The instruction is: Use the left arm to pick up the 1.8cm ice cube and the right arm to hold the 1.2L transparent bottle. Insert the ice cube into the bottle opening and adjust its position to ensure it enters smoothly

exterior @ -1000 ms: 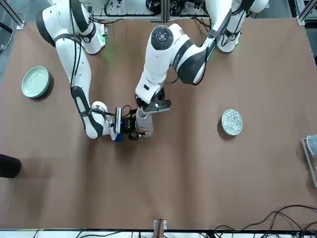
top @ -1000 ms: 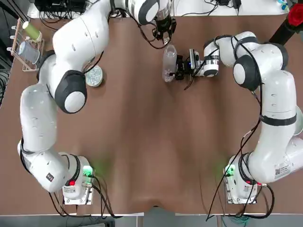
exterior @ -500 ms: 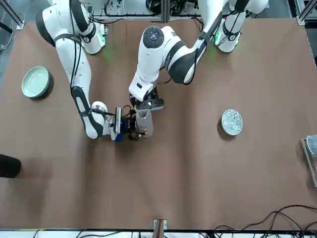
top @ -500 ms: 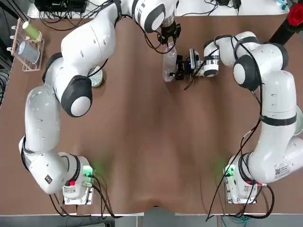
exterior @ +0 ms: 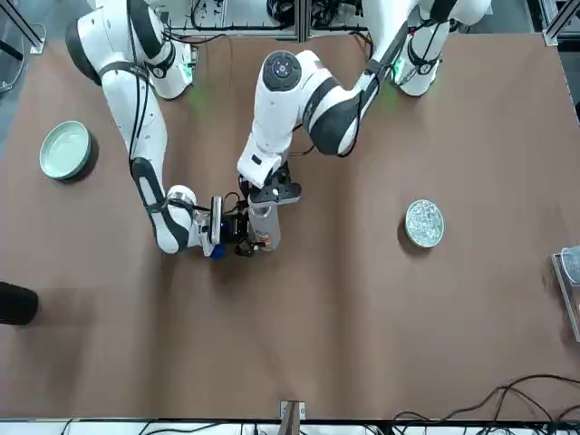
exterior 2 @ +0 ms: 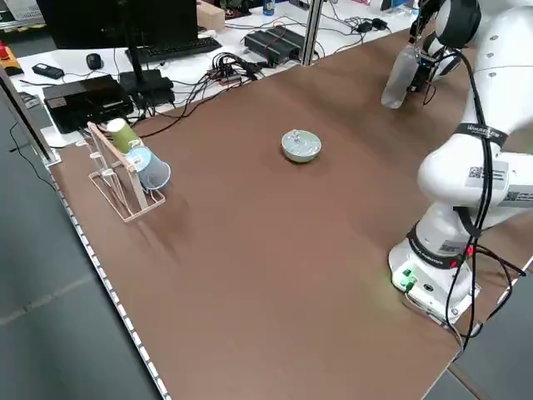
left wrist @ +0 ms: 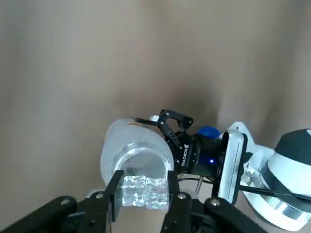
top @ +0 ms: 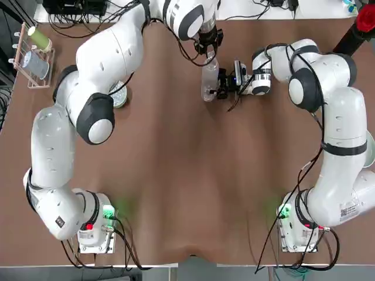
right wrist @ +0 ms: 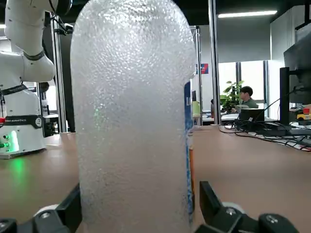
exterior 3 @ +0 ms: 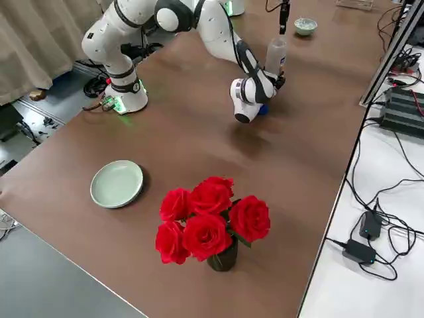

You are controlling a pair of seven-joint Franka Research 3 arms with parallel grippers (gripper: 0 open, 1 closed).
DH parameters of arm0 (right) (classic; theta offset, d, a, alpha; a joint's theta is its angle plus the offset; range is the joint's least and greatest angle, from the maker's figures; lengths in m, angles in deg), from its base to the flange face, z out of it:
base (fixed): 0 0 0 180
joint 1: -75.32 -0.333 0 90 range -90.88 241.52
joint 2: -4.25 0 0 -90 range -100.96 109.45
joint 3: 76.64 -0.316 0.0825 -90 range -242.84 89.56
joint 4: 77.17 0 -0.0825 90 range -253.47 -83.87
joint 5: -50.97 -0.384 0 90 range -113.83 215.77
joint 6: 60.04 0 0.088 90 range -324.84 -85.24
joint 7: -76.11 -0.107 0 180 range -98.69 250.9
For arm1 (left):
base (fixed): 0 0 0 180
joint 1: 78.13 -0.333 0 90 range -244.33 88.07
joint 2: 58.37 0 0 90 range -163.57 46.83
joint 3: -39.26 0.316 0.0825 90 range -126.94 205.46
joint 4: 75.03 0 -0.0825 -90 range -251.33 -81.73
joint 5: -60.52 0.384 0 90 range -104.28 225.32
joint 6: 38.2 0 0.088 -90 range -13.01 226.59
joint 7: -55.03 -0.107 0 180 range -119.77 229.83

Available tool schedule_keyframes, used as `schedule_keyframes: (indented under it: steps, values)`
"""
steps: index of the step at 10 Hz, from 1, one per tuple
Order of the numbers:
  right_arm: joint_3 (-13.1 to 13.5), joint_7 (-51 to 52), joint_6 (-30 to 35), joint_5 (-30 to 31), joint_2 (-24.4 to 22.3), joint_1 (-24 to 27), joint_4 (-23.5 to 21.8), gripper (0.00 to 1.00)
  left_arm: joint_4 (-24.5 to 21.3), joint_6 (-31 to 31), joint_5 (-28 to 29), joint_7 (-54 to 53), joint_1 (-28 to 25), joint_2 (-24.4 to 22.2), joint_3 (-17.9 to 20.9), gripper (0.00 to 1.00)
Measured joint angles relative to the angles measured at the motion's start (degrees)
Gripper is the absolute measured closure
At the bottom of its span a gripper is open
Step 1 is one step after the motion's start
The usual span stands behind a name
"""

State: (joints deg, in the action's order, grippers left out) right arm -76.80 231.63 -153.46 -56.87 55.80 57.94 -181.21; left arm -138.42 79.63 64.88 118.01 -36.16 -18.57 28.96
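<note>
The transparent bottle stands upright on the brown table, far centre. My right gripper is shut on its lower body from the side; in the right wrist view the bottle fills the space between the fingers. Directly above it hangs my left gripper, shut on the ice cube, a clear glassy piece between its pads. The bottle opening lies just beneath the cube in the left wrist view. From the front, the left gripper sits right over the bottle.
A small blue cap lies beside the right gripper. A round dish of clear pieces sits to the left. A rack with cups stands at the far left corner. A green plate and red roses are on the right side.
The left arm swung in and brought its gripper, with the ice cube, closer over the bottle's mouth, then almost stopped. The right gripper and bottle stayed put.
</note>
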Motion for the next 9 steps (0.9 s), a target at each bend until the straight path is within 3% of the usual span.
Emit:
schedule_keyframes:
  steps: [6, 9]
  values:
    - [0.0, 0.0, 0.0, 0.0, 0.0, 0.0, 0.0, 0.0, 0.0, 0.1, 0.0, 0.0, 0.2, 1.0, 0.0, 0.6]
    - [0.0, 0.0, 0.0, 0.0, 0.0, 0.0, 0.0, 0.0, 0.0, 0.1, 0.8, -0.7, 0.2, 1.0, 0.0, 0.49]
